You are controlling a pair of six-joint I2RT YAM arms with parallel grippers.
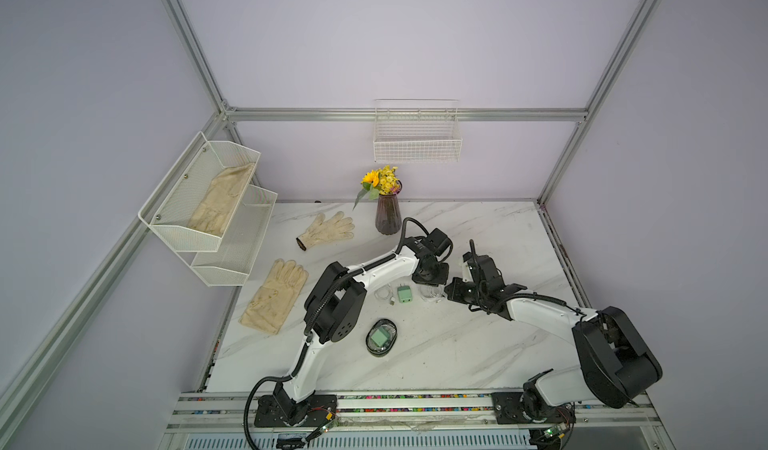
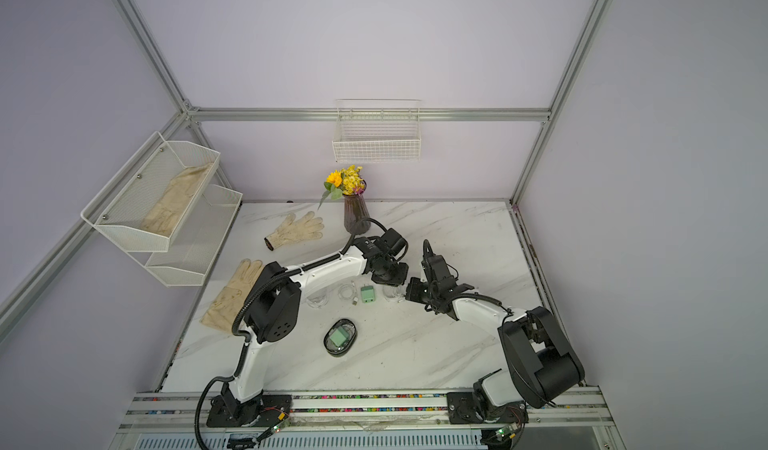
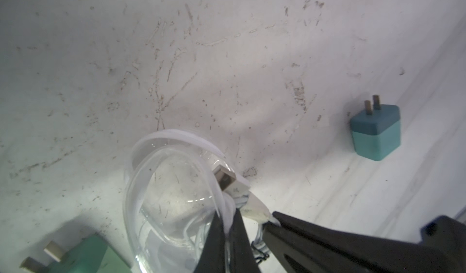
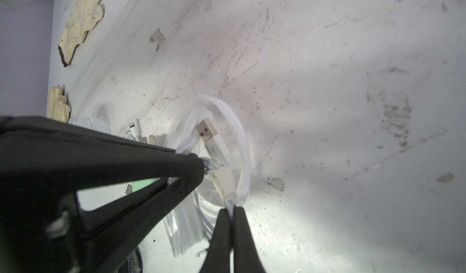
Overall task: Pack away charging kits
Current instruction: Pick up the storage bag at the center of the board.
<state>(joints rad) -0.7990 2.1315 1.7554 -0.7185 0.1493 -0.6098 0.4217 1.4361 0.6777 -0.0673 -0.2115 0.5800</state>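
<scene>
both pincers meet near the middle of the white marble-patterned bench (image 1: 457, 344), at a small oval clear plastic case (image 1: 430, 292). the left pincer (image 3: 228, 218) is pressed together on the rim of the clear case, its two dark fingers nipping the case's wall. the right pincer (image 4: 231, 208) is likewise pressed together on a coiled thin white cable, pinching it just beside the taped stretch behind the usb plug (image 4: 206, 130). the coil is at the clear case; whether it rests in it or hangs just above, i cannot tell. the usb plug points up out of the loop.

in the left wrist view a teal-blue square two-pronged plug adapter (image 3: 375, 133) lies on the bench well apart from the coil, and a mint green square plug adapter (image 3: 85, 256) lies near the coil on its other side. in both top views that mint adapter rests between a second coiled white cable (image 1: 384, 294) and the clear case. nearer the robot's base, a second mint green adapter (image 1: 380, 337) lies inside a dark-rimmed oval case (image 1: 394, 333).
</scene>
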